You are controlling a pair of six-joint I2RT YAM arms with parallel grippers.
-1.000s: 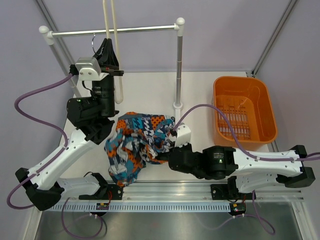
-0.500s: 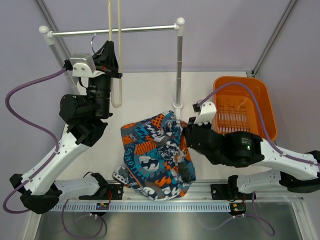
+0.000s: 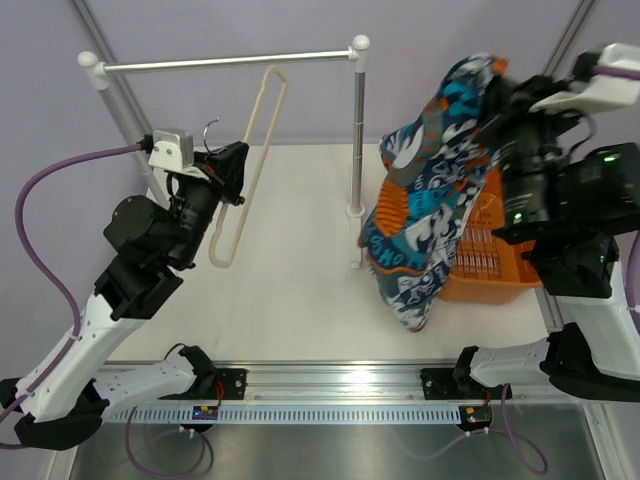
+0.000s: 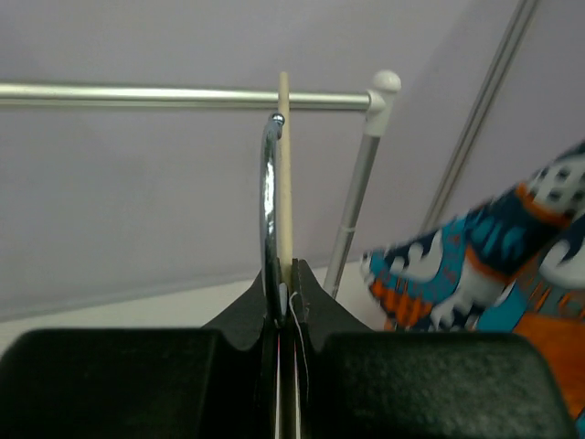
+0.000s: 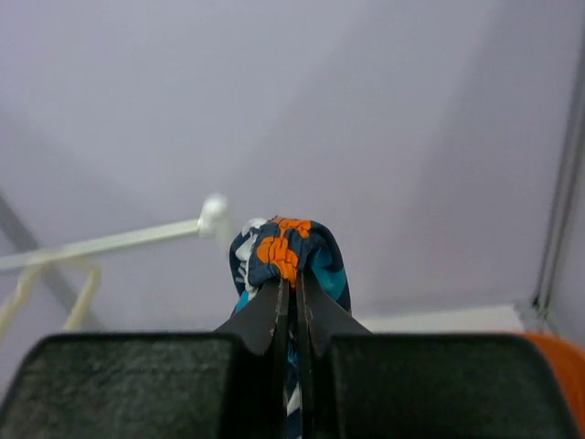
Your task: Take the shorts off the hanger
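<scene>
One shorts, right end effector; one hanger, left end effector.

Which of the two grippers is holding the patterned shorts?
The right gripper: its jaws are shut on a bunched fold of the shorts, which hang from it. The left gripper is shut on the cream hanger instead.
</scene>
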